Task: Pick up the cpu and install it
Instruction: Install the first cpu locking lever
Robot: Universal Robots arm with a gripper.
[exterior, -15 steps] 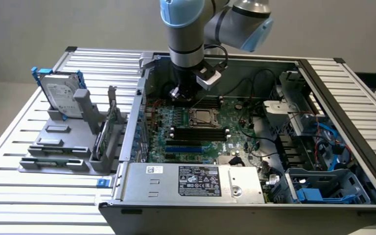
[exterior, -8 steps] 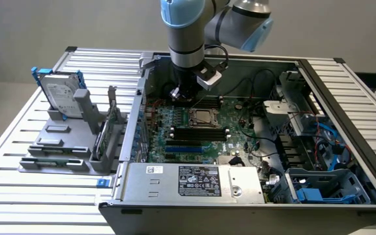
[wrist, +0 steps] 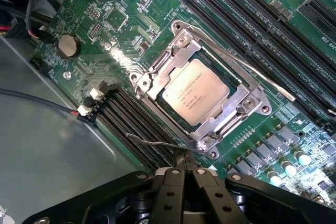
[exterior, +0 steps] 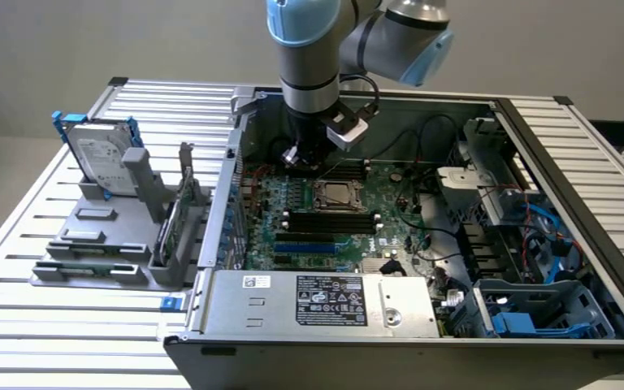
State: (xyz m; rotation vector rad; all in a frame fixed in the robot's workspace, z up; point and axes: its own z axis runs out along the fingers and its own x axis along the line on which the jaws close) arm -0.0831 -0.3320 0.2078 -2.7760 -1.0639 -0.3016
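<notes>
Hovering low over the board, the pincer is showing its fingers pressed flat together, gripping nothing. Just beside the tips a thin wire lever is lying across the ends of the black slots; whether the tips are touching it I cannot tell. Past the lever, the cpu is sitting square in its socket, silver top up, with the metal frame surrounding it and a second lever running along the far side.

In the exterior view the arm is coming down from the upper middle of the frame, and the pincer is hanging just up and to the exterior view's left of the cpu, which is lying near the centre of the frame.

Judging by this, the pick and the placing are looking done and the work is standing at securing the chip, with the closed tips serving as a pusher on the near lever. Whatever follows is calling for fine aim on a very thin wire, a light and steady force, and keeping the tips off the slots and the chip's top.
</notes>
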